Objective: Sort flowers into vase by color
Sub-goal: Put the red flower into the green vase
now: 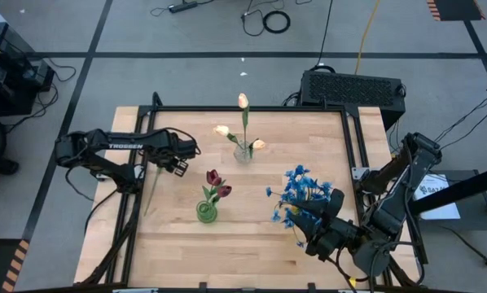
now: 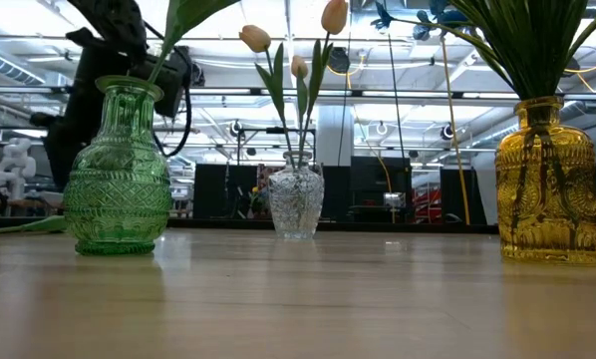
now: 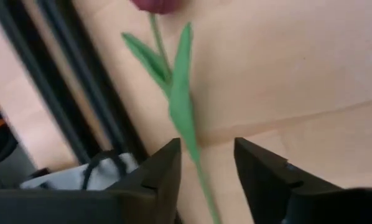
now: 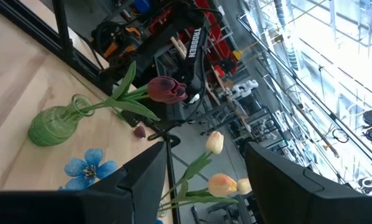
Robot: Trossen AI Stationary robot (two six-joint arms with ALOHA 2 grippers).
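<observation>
Dark plastic fingers of the left gripper stand apart w/ a thin green stem running between them, not pinched; that loose red tulip lies flat on the pale wood table, left of the green vase, close to the black frame rail along that edge. Green vase is ribbed, bulbous glass, holding dark red tulips. Behind it, a clear cut-glass vase w/ cream-peach tulips. Right of green vase, blue clustered blooms in an amber textured vase. Right gripper hovers just beside the blue blooms, near the table's front-right corner, fingers wide apart, holding nothing. Bare wood lies btwn the green vase and the front edge.
</observation>
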